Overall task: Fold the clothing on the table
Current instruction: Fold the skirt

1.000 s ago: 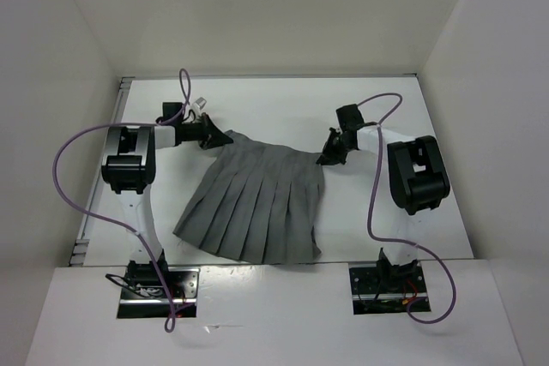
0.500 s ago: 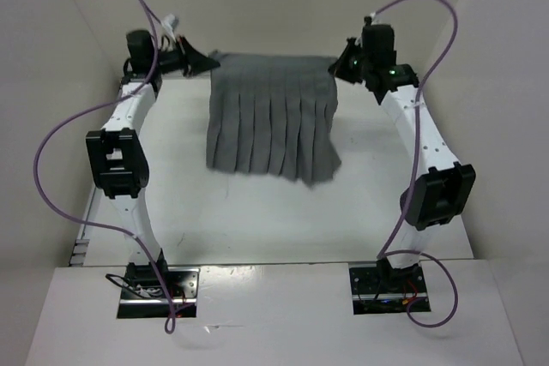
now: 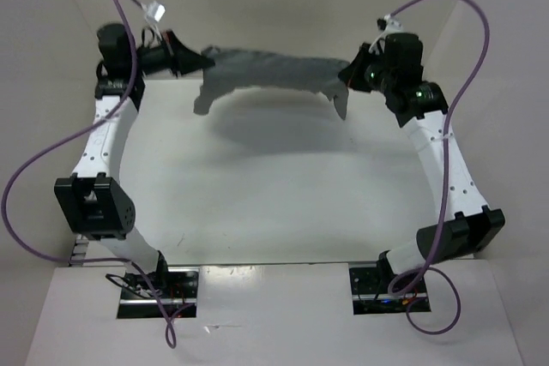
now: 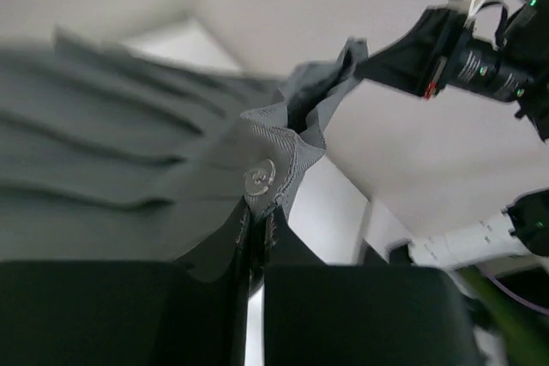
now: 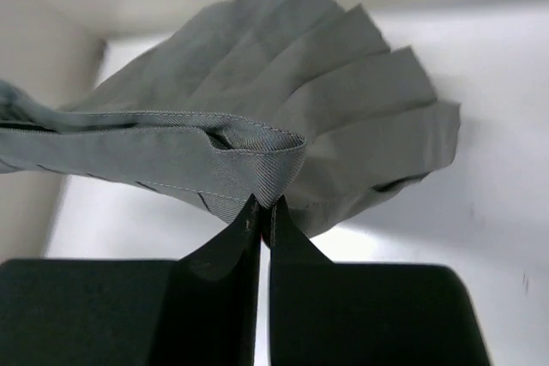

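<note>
The mid-grey pleated skirt of soft fabric [image 3: 270, 73] hangs in the air above the far part of the flat white table [image 3: 274, 203], stretched between both arms. The left gripper [image 3: 196, 59] is closed tight on one waistband corner, beside a small button [image 4: 260, 177]. The right gripper [image 3: 347, 75] pinches the other corner.

Robotics lab test cell. White worktop [image 3: 257, 203] boxed in by plain white walls [image 3: 283, 6]. Purple cables [image 3: 486, 40] trailing from 2 bolted arms [image 3: 103, 139].

skirt [image 4: 103, 177] blurred, cropped by frame edge
</note>
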You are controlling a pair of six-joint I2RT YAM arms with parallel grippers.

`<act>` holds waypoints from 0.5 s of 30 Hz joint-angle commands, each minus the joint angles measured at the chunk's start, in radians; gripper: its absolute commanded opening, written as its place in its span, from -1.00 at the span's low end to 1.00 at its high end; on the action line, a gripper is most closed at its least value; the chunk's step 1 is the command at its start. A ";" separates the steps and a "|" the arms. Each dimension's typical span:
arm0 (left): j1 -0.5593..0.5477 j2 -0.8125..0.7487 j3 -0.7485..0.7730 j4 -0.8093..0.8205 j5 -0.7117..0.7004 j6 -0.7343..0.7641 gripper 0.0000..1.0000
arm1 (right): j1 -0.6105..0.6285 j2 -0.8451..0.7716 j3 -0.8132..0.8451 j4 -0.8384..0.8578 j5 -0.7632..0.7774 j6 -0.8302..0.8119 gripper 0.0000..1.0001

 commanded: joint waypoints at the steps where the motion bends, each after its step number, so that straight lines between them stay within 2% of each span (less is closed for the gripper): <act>1: 0.021 -0.103 -0.408 0.126 0.002 -0.023 -1.00 | 0.008 -0.120 -0.212 -0.066 0.003 -0.040 -1.00; 3: 0.021 -0.210 -0.588 0.085 0.033 0.026 -1.00 | 0.032 -0.234 -0.317 -0.101 -0.039 -0.040 -1.00; 6: 0.021 -0.396 -0.677 -0.013 0.065 0.096 -1.00 | 0.041 -0.372 -0.344 -0.210 -0.141 -0.052 -1.00; 9: 0.021 -0.538 -0.614 -0.234 0.152 0.194 -1.00 | 0.042 -0.491 -0.272 -0.312 -0.212 -0.076 -1.00; 11: 0.030 -0.596 -0.521 -0.306 0.162 0.207 -1.00 | 0.042 -0.532 -0.211 -0.357 -0.240 -0.077 -1.00; 13: 0.030 -0.621 -0.481 -0.299 0.206 0.164 -1.00 | 0.042 -0.559 -0.180 -0.357 -0.249 -0.077 -1.00; 15: 0.044 -0.630 -0.436 -0.290 0.168 0.123 -1.00 | 0.042 -0.569 -0.171 -0.338 -0.235 -0.077 -1.00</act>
